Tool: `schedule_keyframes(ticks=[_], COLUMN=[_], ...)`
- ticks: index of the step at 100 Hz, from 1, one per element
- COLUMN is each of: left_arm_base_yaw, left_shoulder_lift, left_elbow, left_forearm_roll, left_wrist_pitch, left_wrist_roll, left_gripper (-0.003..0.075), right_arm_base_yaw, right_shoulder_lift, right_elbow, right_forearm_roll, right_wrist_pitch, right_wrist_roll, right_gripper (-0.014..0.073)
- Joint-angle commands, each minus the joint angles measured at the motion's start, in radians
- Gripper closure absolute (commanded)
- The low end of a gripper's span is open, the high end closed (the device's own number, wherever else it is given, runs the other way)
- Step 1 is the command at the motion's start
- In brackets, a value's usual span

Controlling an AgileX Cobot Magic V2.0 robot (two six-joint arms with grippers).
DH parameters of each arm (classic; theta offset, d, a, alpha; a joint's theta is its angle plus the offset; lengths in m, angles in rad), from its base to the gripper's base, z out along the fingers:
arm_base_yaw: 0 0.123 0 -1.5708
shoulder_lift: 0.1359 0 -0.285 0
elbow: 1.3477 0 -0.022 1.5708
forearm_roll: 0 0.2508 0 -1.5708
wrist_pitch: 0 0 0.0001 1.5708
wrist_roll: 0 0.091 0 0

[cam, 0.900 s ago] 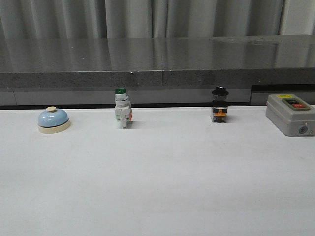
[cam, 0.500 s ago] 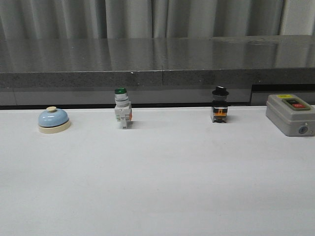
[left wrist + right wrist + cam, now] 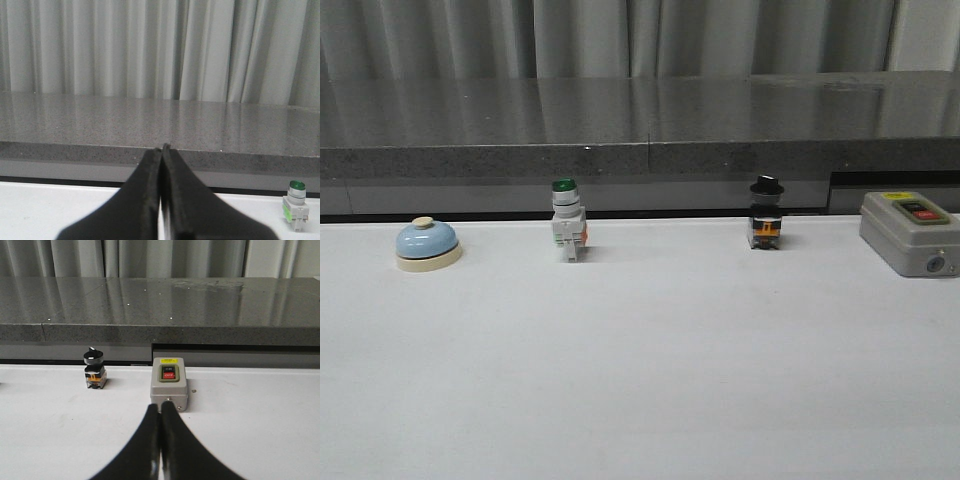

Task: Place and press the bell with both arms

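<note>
Bell (image 3: 428, 244), glossy blue dome, sat left of your green switch (image 3: 567, 233) on matte white table (image 3: 640, 380); both claws (image 3: 161, 200) (image 3: 160, 440) were pinched closed, empty.

Pale grey curtains (image 3: 620, 35) hang in long folds across the back. Before them runs a glossy speckled grey stone counter (image 3: 640, 125), catching soft reflections. A white table (image 3: 640, 370) spreads under even, diffuse light.

- A white push-button switch with a green cap (image 3: 567, 224) stands upright on the white table (image 3: 640, 380).
- A black-knobbed selector switch with an orange body (image 3: 766, 214).
- A grey box with red and black buttons (image 3: 910, 232) at the far right.
- A grey speckled stone ledge (image 3: 640, 120) and pale curtains (image 3: 620, 38) behind.
</note>
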Motion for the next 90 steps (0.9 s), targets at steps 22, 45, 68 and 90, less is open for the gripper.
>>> schedule_keyframes(ticks=[22, 45, 68, 90], left_arm_base_yaw=[0.002, -0.004, -0.004, -0.006], left_shoulder_lift=[0.135, 0.430, 0.738, 0.997], left_elbow=[-0.151, -0.302, -0.453, -0.600], left_forearm_roll=[-0.038, -0.034, -0.007, -0.007], left_wrist_pitch=[0.105, 0.085, 0.075, 0.074], left_wrist_roll=[-0.021, -0.020, -0.020, -0.020], left_gripper=[0.0741, 0.0741, 0.0740, 0.0652], right_arm_base_yaw=[-0.004, -0.004, -0.004, -0.004], right_shoulder_lift=[-0.018, -0.018, -0.018, -0.018], right_elbow=[-0.014, -0.014, -0.014, -0.014], right_forearm_roll=[0.002, 0.002, 0.002, 0.002], right_wrist_pitch=[-0.087, -0.087, -0.087, -0.087], right_wrist_roll=[-0.002, -0.002, -0.002, -0.002], right_gripper=[0.0654, 0.0654, 0.0654, 0.0654])
